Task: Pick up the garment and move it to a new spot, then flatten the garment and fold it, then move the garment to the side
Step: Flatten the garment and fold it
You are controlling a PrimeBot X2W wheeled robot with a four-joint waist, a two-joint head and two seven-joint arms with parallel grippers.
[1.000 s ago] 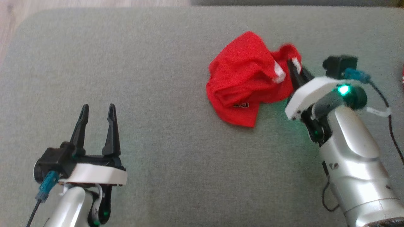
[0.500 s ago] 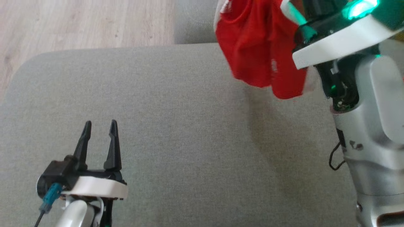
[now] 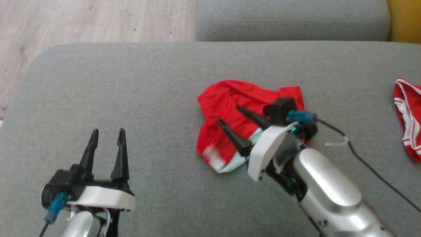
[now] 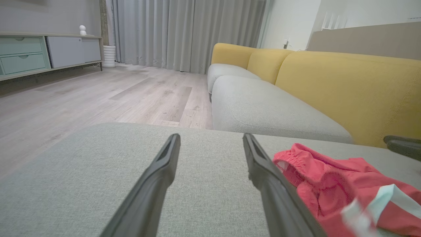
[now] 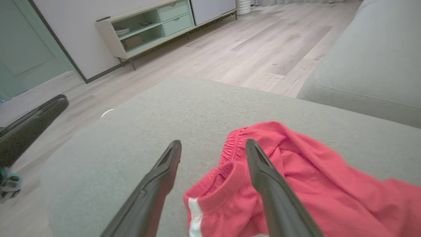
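Right tool (image 3: 228, 113) is hovering spread and empty over the crumpled red garment (image 3: 227, 95), which is lying mid-cushion (image 3: 131, 82). Your left tool (image 3: 108, 130), spread too, is sitting well off to the garment's left, so you're nearer with the right.

A red cloth with white stripes (image 3: 407, 121) is seen at the right edge of the grey upholstered seat (image 3: 131, 85), cut off by the frame, perhaps a second garment. Beyond the seat's far edge a grey sofa cushion (image 3: 289, 16) with a yellow backrest (image 4: 348, 89) is set; pale wood flooring (image 3: 82, 19), grey curtains (image 4: 184, 33) and a low sideboard (image 4: 49, 52) are shown behind.
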